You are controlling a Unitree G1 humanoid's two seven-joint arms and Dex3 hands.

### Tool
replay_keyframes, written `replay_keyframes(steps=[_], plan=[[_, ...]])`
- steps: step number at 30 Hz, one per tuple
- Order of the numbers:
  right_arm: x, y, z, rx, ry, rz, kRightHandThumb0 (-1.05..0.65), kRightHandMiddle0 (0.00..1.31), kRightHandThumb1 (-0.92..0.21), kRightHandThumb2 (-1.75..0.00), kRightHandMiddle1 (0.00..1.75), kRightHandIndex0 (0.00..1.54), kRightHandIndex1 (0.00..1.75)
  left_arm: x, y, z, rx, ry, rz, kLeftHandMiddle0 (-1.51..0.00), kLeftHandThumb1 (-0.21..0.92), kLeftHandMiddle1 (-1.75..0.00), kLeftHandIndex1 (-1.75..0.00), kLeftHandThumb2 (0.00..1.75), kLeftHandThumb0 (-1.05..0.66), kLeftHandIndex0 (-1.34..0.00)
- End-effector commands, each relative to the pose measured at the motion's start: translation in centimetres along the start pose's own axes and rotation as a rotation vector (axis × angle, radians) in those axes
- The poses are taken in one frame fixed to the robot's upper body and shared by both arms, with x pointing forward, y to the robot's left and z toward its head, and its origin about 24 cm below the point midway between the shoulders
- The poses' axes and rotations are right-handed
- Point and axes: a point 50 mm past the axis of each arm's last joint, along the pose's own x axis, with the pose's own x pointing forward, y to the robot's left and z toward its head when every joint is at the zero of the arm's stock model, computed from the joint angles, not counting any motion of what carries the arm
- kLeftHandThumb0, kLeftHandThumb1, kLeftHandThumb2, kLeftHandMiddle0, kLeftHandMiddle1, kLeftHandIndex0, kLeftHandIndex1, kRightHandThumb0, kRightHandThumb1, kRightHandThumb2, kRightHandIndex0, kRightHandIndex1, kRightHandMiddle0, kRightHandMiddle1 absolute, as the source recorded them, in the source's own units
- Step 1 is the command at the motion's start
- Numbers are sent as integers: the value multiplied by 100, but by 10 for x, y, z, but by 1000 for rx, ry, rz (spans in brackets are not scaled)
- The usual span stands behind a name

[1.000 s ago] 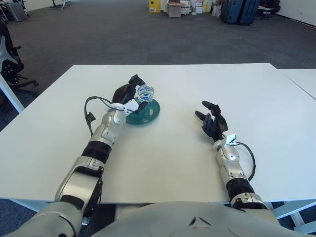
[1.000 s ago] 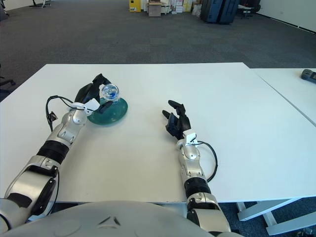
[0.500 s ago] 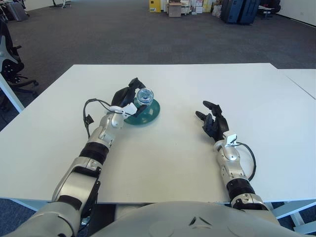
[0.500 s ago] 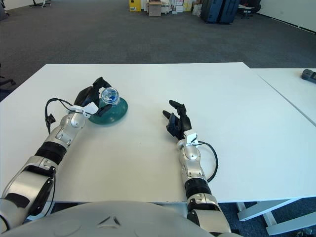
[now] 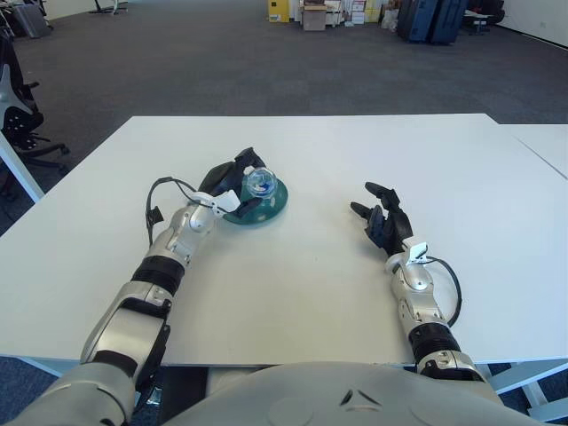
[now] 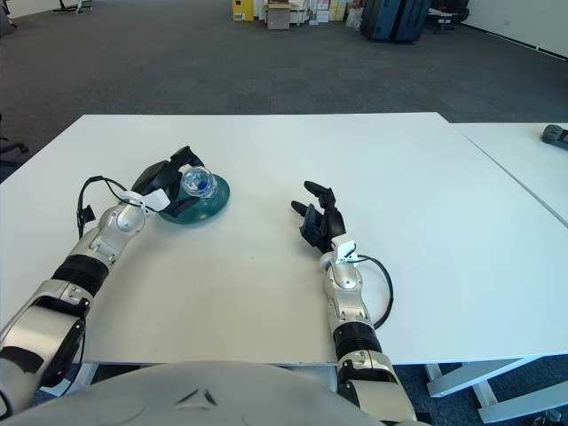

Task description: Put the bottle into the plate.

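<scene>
Gripping bottle (image 5: 258, 182), left robot hand (image 5: 229, 185) curls around it over teal plate (image 5: 274, 203), far left on surface (image 5: 311, 266). Right robot hand (image 5: 383, 219) idle near right, fingers spread. Risk: round bottle rolls off shallow plate if released tilted.

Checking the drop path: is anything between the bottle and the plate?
Nothing visible. The left robot hand holds the bottle directly over the teal plate. The right robot hand shows well off to the plate's right.
</scene>
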Motion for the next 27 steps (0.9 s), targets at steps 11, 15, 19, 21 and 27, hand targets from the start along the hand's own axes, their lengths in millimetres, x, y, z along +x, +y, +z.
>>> replay_keyframes(steps=[11, 15, 19, 21, 27], plan=[[-28, -14, -36, -13, 186, -17, -91, 0, -92, -101, 78, 68, 20, -4, 29, 23, -176, -42, -193, -54, 91, -175, -175, 61, -79, -22], [-28, -15, -36, -7, 185, -16, -90, 0, -92, -101, 79, 68, 22, -4, 34, 27, -216, -66, -186, -50, 92, -175, -175, 58, -73, -24], [-28, -15, -35, -5, 182, -17, -90, 0, -92, -101, 80, 69, 24, -6, 38, 29, -232, -91, -167, -47, 76, -175, -175, 75, -48, -30], [-28, -15, -35, -5, 182, -16, -90, 0, -92, -102, 81, 67, 29, -6, 39, 30, -234, -99, -161, -47, 70, -175, -175, 82, -43, -33], [-28, -15, -35, -3, 183, -12, -90, 0, -92, -101, 82, 65, 33, -7, 42, 31, -249, -133, -131, -48, 63, -175, -175, 91, -41, -37]])
